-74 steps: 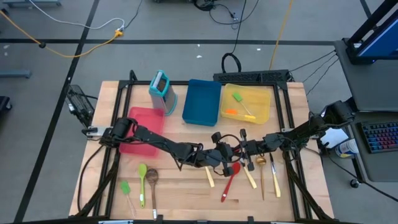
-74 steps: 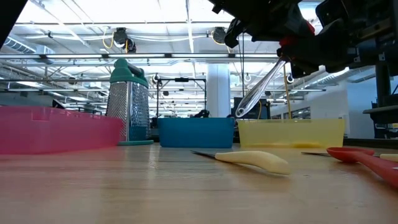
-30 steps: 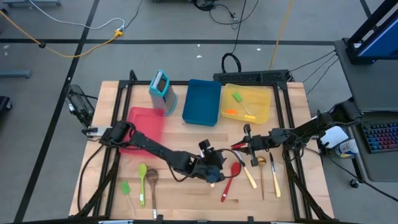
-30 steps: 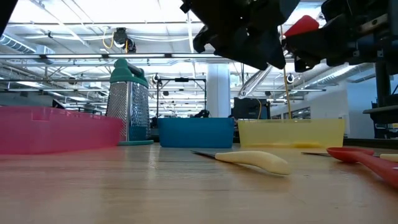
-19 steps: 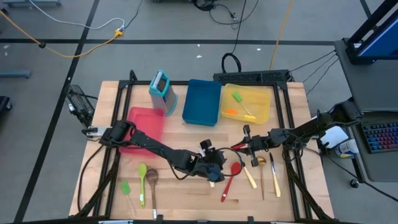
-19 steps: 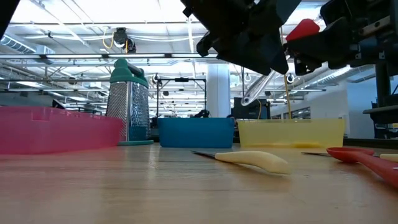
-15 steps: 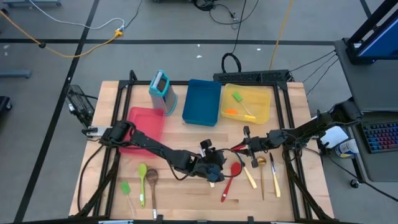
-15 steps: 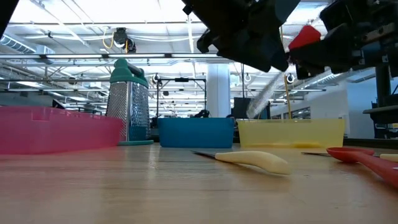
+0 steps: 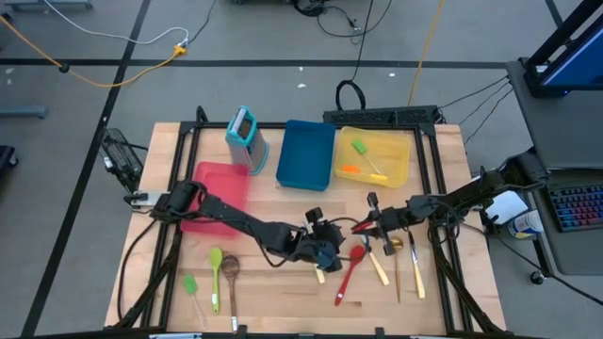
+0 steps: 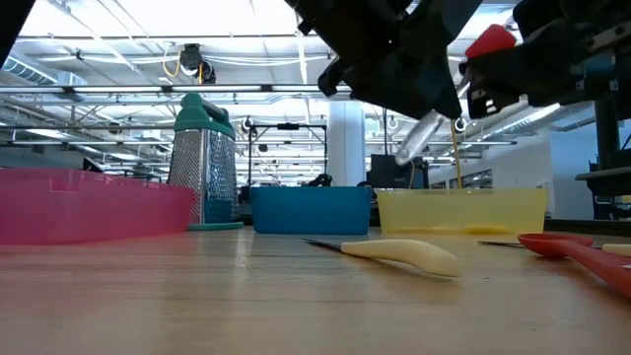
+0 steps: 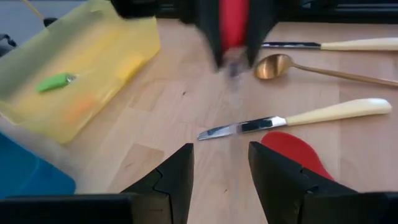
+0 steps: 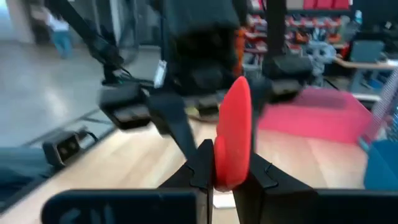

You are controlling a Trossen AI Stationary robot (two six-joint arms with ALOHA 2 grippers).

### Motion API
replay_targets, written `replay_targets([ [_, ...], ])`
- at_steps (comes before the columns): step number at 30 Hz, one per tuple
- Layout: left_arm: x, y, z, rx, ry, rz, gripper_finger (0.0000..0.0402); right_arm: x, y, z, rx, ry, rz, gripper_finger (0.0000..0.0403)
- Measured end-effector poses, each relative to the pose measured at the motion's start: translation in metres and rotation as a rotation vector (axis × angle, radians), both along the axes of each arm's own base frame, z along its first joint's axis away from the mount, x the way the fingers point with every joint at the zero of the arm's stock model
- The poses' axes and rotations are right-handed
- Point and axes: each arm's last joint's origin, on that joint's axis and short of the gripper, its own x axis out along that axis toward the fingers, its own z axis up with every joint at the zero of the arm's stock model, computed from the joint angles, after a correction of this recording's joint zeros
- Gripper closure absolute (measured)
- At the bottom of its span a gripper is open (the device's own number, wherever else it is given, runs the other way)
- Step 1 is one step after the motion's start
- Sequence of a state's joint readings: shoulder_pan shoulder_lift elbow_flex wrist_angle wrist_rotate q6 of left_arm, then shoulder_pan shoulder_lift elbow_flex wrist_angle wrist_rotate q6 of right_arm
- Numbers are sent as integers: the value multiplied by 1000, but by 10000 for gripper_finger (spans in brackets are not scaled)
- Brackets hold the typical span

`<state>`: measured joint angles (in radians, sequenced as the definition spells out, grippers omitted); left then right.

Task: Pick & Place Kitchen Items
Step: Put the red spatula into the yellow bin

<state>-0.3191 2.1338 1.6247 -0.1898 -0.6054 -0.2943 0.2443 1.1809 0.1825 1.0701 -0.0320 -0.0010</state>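
**Red mini spatula held aloft mid-counter, ready to carry to a tray**

Your right end effector is pressed together on the small red silicone-headed spatula with a clear plastic handle, holding it above the middle of the wooden counter, near the empty, spread left end effector. Judging by the high and low views, the spatula's long axis runs tilted: red head up toward the right arm, clear handle slanting down toward the left arm. Keep the pinch firm on the head, since the handle hangs free and could swing. Lift clear of the left arm before you travel, and mind the cream-handled knife and long red spoon lying below. Lower it handle first into a tray; the yellow plastic tray already holds small spatulas.
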Motion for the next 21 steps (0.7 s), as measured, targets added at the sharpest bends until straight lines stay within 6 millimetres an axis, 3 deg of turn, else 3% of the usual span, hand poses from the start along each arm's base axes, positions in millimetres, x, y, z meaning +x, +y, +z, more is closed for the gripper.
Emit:
replay_targets([
  [7, 2, 5, 0, -4, 14, -25, 249, 0, 1, 1, -7, -18, 23, 378],
  [10, 2, 3, 0, 12, 16, -43, 282, 0, 1, 1, -13, -20, 22, 378],
  [16, 2, 3, 0, 6, 14, -44, 384, 0, 0, 1, -21, -21, 20, 369],
  [21, 1, 3, 0, -6, 10, -31, 380, 0, 0, 0, -42, -15, 21, 356],
])
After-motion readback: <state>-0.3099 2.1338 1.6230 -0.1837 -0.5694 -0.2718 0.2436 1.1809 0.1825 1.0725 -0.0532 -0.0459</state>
